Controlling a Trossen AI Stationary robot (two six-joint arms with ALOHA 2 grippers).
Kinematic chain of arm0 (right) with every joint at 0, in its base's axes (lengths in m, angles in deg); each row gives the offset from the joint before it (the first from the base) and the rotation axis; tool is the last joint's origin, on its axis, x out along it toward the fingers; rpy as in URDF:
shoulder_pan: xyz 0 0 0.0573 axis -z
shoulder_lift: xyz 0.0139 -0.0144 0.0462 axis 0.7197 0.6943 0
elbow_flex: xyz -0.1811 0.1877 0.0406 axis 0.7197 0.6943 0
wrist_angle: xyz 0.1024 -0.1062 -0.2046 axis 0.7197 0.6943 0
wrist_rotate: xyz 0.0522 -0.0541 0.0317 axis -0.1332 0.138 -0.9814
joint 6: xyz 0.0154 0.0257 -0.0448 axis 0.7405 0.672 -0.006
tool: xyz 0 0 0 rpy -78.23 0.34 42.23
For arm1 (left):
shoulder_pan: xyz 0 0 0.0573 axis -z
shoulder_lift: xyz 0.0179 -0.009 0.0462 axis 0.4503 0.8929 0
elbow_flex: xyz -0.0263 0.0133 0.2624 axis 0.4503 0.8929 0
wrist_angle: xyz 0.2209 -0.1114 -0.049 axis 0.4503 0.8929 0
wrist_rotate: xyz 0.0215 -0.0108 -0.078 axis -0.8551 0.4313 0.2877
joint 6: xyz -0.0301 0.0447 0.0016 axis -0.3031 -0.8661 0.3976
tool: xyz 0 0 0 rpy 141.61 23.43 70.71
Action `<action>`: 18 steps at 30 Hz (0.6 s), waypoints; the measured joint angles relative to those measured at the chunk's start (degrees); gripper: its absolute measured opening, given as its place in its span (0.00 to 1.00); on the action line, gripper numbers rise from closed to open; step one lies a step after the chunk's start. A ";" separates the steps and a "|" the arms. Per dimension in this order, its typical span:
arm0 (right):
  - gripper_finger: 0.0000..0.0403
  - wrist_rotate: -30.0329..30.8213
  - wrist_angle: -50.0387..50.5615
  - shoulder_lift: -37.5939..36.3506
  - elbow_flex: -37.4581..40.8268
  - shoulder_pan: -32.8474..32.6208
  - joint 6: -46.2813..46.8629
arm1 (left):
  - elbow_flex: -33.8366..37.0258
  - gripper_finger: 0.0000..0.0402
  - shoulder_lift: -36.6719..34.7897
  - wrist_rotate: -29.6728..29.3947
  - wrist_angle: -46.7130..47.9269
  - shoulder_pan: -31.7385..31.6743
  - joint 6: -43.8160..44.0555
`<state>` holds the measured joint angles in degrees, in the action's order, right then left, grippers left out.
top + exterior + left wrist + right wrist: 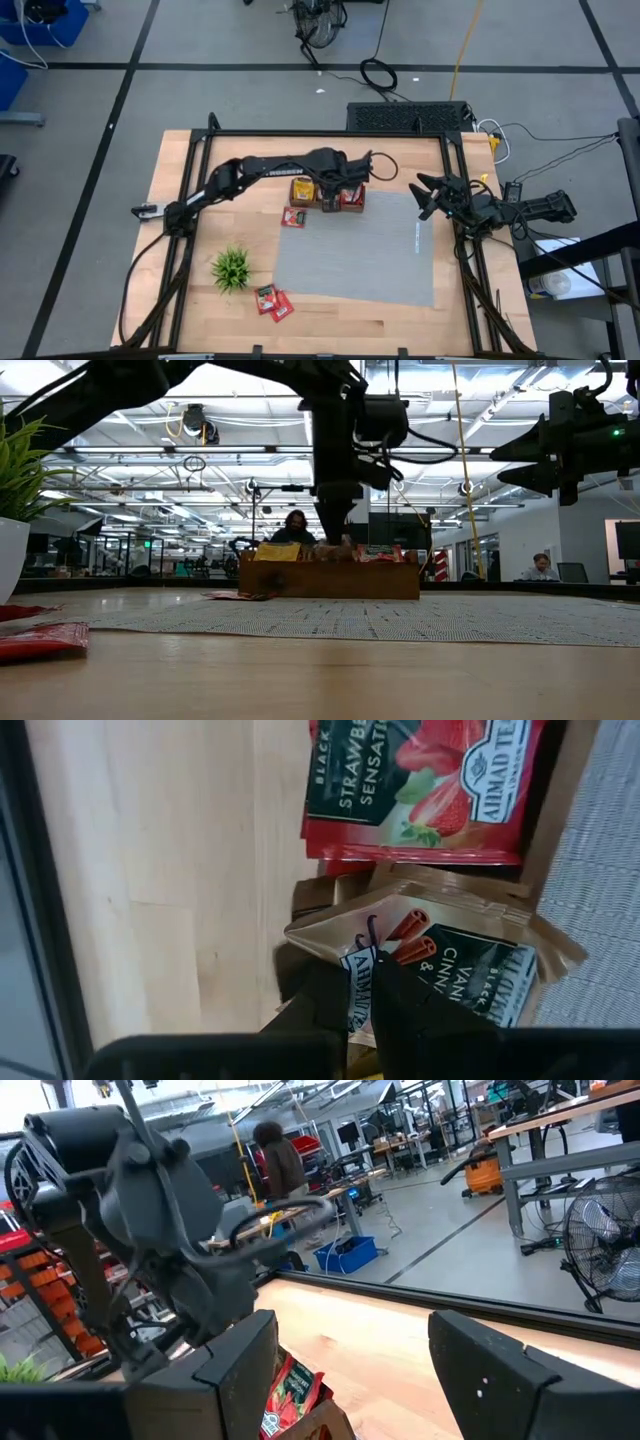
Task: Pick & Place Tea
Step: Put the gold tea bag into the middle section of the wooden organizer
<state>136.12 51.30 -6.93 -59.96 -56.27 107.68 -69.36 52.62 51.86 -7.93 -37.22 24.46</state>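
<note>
A low wooden tray (327, 206) stands at the far edge of a grey mat (360, 255) and holds tea packets: yellow (302, 190), red (352, 196) and grey-brown (470, 970). My left gripper (330, 192) points down into the tray's middle, shut on a grey-brown packet; in the low view the left gripper (338, 528) reaches the tray's top. One red packet (293, 217) lies flat at the mat's back-left corner, and two more (273, 301) lie near the front. My right gripper (432, 195) waits open at the right edge. My left gripper pinches a grey-brown cinnamon packet by its upper edge (361, 958) between its two fingers (318, 1002). The fingers come from above, pointing steeply down. The packet hangs below them over other grey-brown packets in the tray; whether it is clear of them I cannot tell.
A small green plant (232, 268) in a white pot stands at the front left of the table. A red strawberry packet (420, 780) lies in the tray beside the held one. The black frame (330, 133) runs along the table's edges.
</note>
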 joint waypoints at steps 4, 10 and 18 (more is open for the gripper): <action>0.60 0.00 -0.02 0.00 -0.02 0.00 0.00 | 0.00 0.06 0.77 -1.06 0.02 -0.07 0.02; 0.60 0.00 -0.02 0.00 -0.02 0.00 0.00 | 0.00 0.25 0.68 -1.59 -0.49 -0.17 0.00; 0.60 0.00 -0.02 0.00 0.00 0.00 0.00 | -0.32 0.46 0.66 -1.59 0.34 -0.20 2.96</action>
<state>136.12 51.28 -6.93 -59.96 -56.27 107.68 -69.67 53.28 50.27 -7.59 -37.42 27.41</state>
